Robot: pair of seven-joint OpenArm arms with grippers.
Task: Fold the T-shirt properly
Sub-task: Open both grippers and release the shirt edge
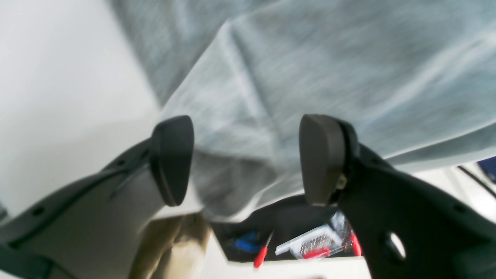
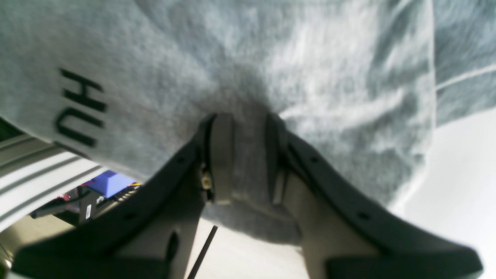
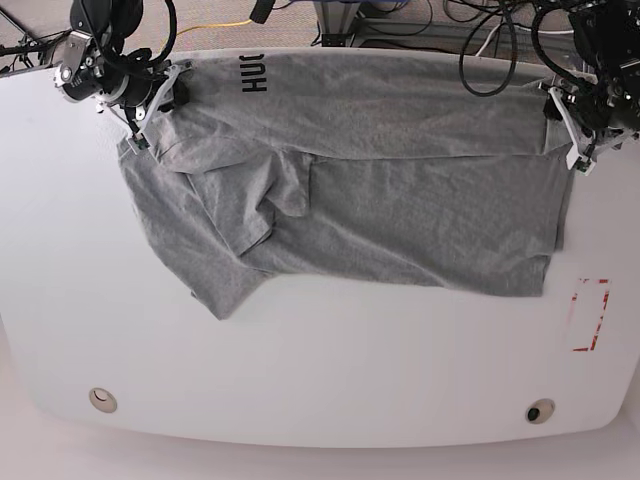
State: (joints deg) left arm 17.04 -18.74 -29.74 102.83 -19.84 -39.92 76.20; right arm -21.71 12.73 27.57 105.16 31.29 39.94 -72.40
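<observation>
The light grey T-shirt lies spread across the white table, with its far part folded over into a band along the back edge. Black lettering "HU" shows near the back left and also in the right wrist view. My right gripper is at the shirt's back left corner; in its wrist view it is shut on a pinched fold of the T-shirt. My left gripper is at the shirt's right edge; in its wrist view it is open, just above the cloth.
A red dashed rectangle is marked on the table at the right. Two round fittings sit near the front edge. Cables hang behind the table. A dark bin of red-handled tools lies beyond the table edge.
</observation>
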